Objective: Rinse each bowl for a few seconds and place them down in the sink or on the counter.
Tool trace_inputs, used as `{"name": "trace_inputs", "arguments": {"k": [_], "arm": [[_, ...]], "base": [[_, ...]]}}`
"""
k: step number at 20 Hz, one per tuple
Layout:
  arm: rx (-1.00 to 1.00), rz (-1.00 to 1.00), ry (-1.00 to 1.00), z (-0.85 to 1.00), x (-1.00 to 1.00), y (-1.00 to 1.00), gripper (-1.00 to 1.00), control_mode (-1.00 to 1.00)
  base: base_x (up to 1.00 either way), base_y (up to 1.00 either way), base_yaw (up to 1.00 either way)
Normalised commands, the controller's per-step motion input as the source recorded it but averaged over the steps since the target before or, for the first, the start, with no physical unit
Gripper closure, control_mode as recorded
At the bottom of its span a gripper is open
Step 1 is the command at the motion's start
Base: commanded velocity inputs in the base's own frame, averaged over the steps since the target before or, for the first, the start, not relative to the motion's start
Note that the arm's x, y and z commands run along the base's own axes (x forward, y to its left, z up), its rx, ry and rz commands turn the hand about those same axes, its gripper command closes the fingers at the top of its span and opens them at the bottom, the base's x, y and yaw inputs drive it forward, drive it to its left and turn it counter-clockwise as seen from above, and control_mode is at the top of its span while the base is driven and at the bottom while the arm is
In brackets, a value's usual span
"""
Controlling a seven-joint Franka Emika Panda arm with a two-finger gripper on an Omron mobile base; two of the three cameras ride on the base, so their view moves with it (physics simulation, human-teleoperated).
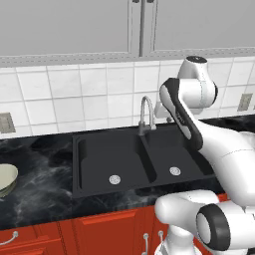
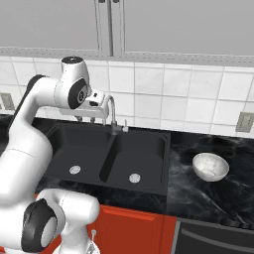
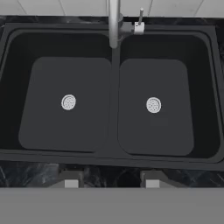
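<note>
Your gripper (image 3: 109, 180) hangs spread and empty over the sink (image 3: 112, 144). The white-grey bowl (image 2: 211, 166) sits on the counter (image 2: 208, 198) well right; the greenish bowl (image 1: 6, 179), probably farther, lies left.

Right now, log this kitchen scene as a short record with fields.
sink: black, double basin, both basins empty
faucet: over the divider, no water visible
greenish bowl: on the counter left of the sink
white bowl: on the counter right of the sink
gripper: above the sink, jaws apart, holding nothing
</note>
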Motion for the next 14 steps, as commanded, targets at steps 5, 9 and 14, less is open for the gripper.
{"name": "trace_inputs", "arguments": {"k": [5, 9, 14], "arm": [[0.00, 0.00, -0.04, 0.00, -0.13, 0.00, -1.00, -1.00], [0.00, -0.01, -0.08, 0.00, -0.28, -0.05, -1.00, -1.00], [0.00, 0.00, -0.14, -0.02, -0.27, -0.08, -1.00, -1.00]], "base": [[0.00, 0.00, 0.00], [0.00, 0.00, 0.00], [0.00, 0.00, 0.00]]}}
